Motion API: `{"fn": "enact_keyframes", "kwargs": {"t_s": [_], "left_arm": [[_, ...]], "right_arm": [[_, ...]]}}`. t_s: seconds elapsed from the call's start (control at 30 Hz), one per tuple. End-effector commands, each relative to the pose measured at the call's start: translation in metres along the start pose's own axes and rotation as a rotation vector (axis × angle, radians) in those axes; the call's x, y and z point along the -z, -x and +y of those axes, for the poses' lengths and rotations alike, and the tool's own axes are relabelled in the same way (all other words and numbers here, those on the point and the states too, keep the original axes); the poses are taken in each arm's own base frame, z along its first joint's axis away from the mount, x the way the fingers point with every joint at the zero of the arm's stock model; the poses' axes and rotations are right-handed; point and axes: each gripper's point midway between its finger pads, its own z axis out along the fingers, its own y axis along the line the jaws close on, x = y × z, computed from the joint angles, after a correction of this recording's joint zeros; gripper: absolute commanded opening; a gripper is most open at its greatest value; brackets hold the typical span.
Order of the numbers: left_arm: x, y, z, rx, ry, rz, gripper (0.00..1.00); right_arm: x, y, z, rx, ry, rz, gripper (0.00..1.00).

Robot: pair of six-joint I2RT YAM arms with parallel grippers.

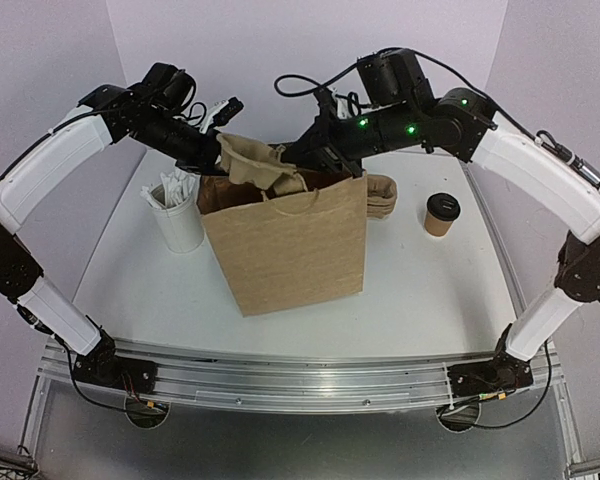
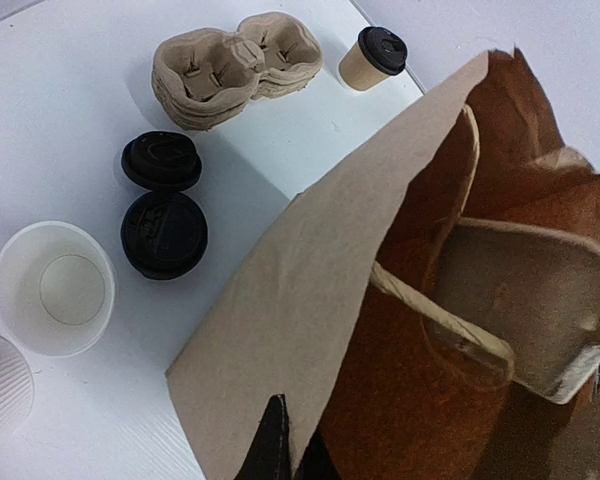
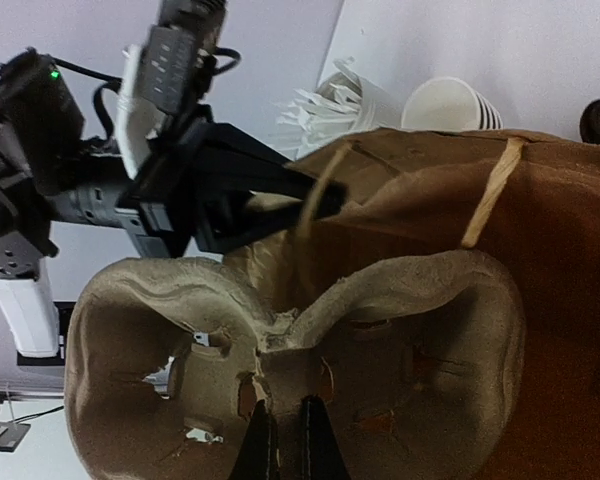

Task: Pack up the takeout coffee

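The takeout coffee (image 1: 441, 214), a small brown cup with a black lid, stands on the table right of the brown paper bag (image 1: 285, 245); it also shows in the left wrist view (image 2: 372, 58). My left gripper (image 1: 212, 163) is shut on the bag's back left rim (image 2: 310, 300), its fingertips (image 2: 273, 445) pinching the paper wall. My right gripper (image 1: 305, 158) is shut on the middle rib of a pulp cup carrier (image 3: 400, 340) and holds it tilted in the bag's open mouth (image 1: 255, 160).
A white cup of wrapped straws (image 1: 177, 215) stands left of the bag. A stack of pulp carriers (image 2: 235, 65) lies behind the bag, near two black lids (image 2: 161, 160) and an open white-lined cup (image 2: 52, 287).
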Motion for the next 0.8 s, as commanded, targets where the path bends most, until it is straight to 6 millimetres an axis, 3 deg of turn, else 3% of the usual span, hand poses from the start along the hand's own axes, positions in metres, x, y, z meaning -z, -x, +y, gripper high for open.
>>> {"fn": "enact_keyframes", "kwargs": {"t_s": [0.0, 0.3, 0.4, 0.6, 0.77], "left_arm": [[0.011, 0.006, -0.022, -0.059, -0.083, -0.039, 0.00], [0.010, 0.004, -0.029, -0.091, -0.122, -0.016, 0.00], [0.007, 0.002, -0.030, -0.040, -0.124, -0.018, 0.00], [0.007, 0.019, -0.029, -0.036, -0.069, -0.059, 0.00], [0.003, 0.021, -0.026, -0.003, -0.057, -0.053, 0.00]], "right_arm": [[0.019, -0.009, -0.015, 0.015, -0.116, -0.026, 0.00], [-0.003, -0.017, -0.075, 0.060, -0.502, -0.008, 0.00], [-0.001, -0.013, -0.080, 0.084, -0.610, -0.061, 0.00], [-0.029, -0.018, -0.081, 0.163, -0.718, -0.082, 0.00], [-0.030, -0.017, -0.088, 0.184, -0.817, -0.152, 0.00]]}}
